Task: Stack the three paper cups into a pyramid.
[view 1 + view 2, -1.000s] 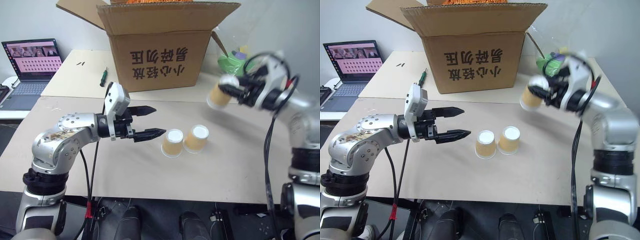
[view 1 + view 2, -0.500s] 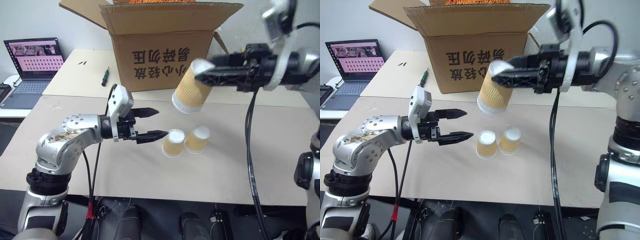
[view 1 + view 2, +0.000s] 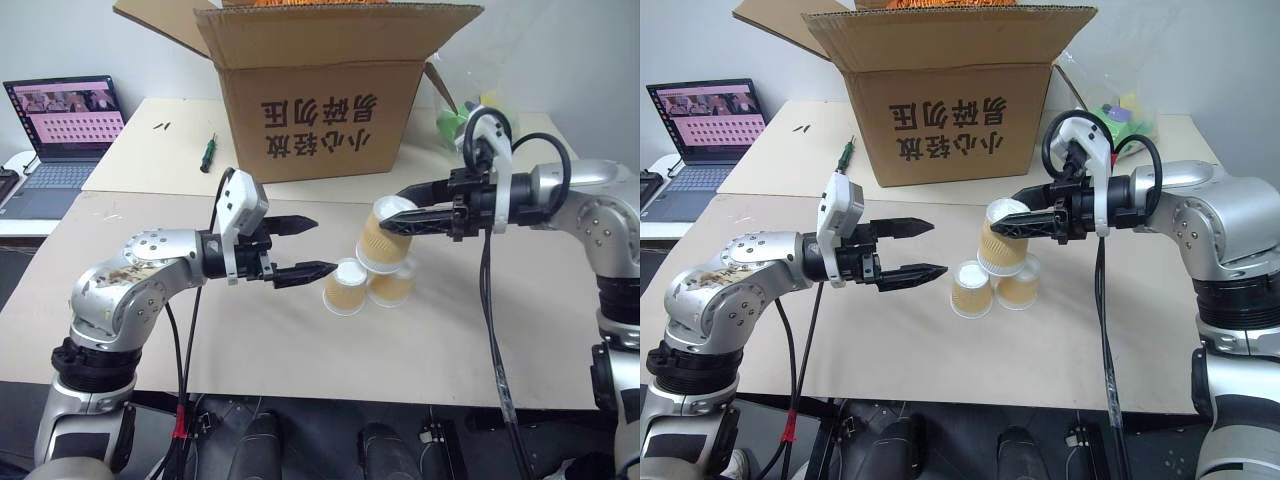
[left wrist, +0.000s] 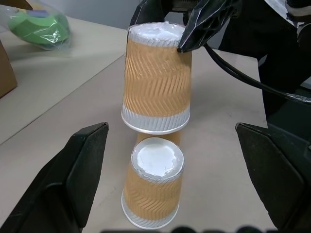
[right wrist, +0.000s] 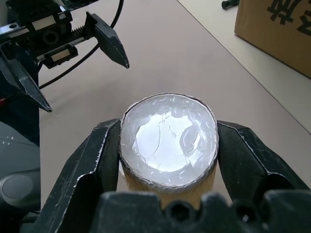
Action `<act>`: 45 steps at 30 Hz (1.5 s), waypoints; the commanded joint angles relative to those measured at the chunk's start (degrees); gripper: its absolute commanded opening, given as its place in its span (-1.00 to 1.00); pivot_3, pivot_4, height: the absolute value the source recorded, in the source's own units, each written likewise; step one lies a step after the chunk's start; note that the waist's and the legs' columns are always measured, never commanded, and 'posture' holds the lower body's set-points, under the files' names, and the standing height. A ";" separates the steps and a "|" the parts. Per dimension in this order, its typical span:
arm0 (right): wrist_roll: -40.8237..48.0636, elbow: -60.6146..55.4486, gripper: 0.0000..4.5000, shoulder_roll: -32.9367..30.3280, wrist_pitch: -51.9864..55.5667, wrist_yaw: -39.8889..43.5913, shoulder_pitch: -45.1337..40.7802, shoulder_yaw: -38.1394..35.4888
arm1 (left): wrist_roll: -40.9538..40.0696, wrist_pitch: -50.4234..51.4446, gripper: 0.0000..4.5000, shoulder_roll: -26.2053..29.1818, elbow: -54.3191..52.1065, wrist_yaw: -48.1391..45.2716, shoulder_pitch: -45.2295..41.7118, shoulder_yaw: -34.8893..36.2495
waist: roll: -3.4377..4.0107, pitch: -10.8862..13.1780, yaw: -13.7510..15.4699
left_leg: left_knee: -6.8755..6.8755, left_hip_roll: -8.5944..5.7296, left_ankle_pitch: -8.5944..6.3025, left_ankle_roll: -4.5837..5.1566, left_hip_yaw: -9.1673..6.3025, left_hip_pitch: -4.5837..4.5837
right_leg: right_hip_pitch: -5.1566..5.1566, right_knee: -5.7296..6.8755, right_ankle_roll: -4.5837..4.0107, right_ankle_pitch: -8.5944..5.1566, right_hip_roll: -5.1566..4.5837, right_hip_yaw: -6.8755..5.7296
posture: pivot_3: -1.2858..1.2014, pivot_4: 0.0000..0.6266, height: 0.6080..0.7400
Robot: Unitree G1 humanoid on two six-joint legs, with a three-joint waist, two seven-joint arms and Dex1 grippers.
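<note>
Two paper cups stand upside down side by side on the table, one (image 3: 347,287) on the left and one (image 3: 396,285) on the right. The third cup (image 3: 381,242), also upside down, hangs just above them over the gap between the two. My right gripper (image 3: 393,212) is shut on it near its white base, reaching in from the right. My left gripper (image 3: 324,244) stands open a little to the left of the cups, level, with nothing between its fingers. In the left wrist view the held cup (image 4: 156,82) hovers above the near cup (image 4: 155,189).
A large open cardboard box (image 3: 320,90) stands behind the cups. A laptop (image 3: 65,125) sits at the far left, a green screwdriver (image 3: 209,152) beside the box, and a green bagged thing (image 3: 455,125) at the back right. Bare tan table (image 3: 300,350) lies in front.
My right gripper has carried the cup in from the right and lowered it over the two standing cups. The left gripper has stayed where it was, open.
</note>
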 commanded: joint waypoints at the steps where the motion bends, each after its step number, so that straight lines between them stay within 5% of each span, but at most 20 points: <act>1: -0.30 -1.23 0.19 0.10 -1.39 0.37 0.08 -1.17 | -0.21 -0.59 1.00 0.75 -1.31 0.27 -0.47 1.38 | 0.00 0.00 0.03 | 0.01 0.00 0.00 0.00 0.00 0.00 | 0.00 0.00 0.00 0.00 0.00 0.00 | 0.03 -0.52 0.47; 14: -0.45 -3.73 0.19 0.65 -0.81 -0.86 1.68 -1.28 | -0.05 -0.56 1.00 0.60 -0.85 0.52 -1.34 1.03 | 0.00 0.00 0.05 | 0.01 0.00 0.00 0.00 0.00 0.00 | 0.01 0.00 0.00 0.00 0.00 0.00 | 0.03 -0.52 0.47; 17: -0.84 -3.80 0.76 0.56 -1.69 -0.95 2.09 -1.48 | -0.04 -0.53 1.00 0.58 -0.80 0.67 -1.52 1.05 | 0.00 0.00 0.05 | 0.01 0.00 0.00 0.00 0.00 0.00 | 0.01 0.01 0.00 0.00 0.00 0.00 | 0.03 -0.52 0.47; 19: -0.89 -3.68 0.99 0.64 -2.04 -1.32 1.40 -2.15 | -0.07 -0.49 1.00 0.55 -0.75 0.77 -1.60 1.08 | 0.00 0.00 0.05 | 0.01 0.00 0.00 0.00 0.00 0.00 | 0.01 0.00 0.00 0.00 0.00 -0.01 | 0.03 -0.52 0.47; 21: -0.33 -3.65 0.99 0.43 -1.97 -1.12 0.45 -3.04 | -0.06 -0.49 1.00 0.55 -0.73 0.82 -1.60 1.09 | 0.00 0.00 0.05 | 0.01 0.00 0.00 0.00 0.00 0.00 | 0.01 0.00 0.00 0.00 0.00 0.00 | 0.03 -0.52 0.47; 32: 22.19 6.77 0.99 -0.69 6.90 -2.88 -17.61 -26.56 | -1.21 0.65 1.00 -0.65 -1.10 5.66 1.49 4.62 | -0.04 0.21 0.20 | -0.08 0.02 -0.01 0.01 -0.02 0.02 | 0.04 -0.06 -0.02 -0.01 0.00 -0.05 | 0.03 -0.52 0.47; 36: 7.22 11.80 0.99 -2.49 -0.87 -14.69 -11.89 -22.68 | 5.13 -1.82 1.00 -4.47 1.92 17.99 5.40 8.78 | -0.41 0.00 0.13 | 0.05 0.01 -0.01 0.01 -0.01 0.13 | 0.16 -0.04 -0.03 0.01 -0.03 -0.05 | 0.03 -0.52 0.47; 40: -16.29 14.60 0.99 -4.27 -18.02 -27.19 4.57 -11.02 | 11.66 -6.36 1.00 -10.86 5.58 32.29 9.26 14.97 | -0.49 -0.04 0.13 | 0.16 0.00 0.05 0.02 0.02 0.11 | 0.09 0.02 -0.01 0.02 -0.02 0.02 | 0.03 -0.52 0.47; 45: -24.39 19.28 0.99 0.99 -25.95 -37.99 13.84 -11.91 | 18.04 -14.27 1.00 -17.70 9.68 43.86 12.80 20.30 | -0.06 0.20 0.18 | 0.11 -0.20 0.07 0.01 0.04 -0.18 | -0.20 0.15 0.06 0.07 -0.18 0.10 | 0.03 -0.52 0.47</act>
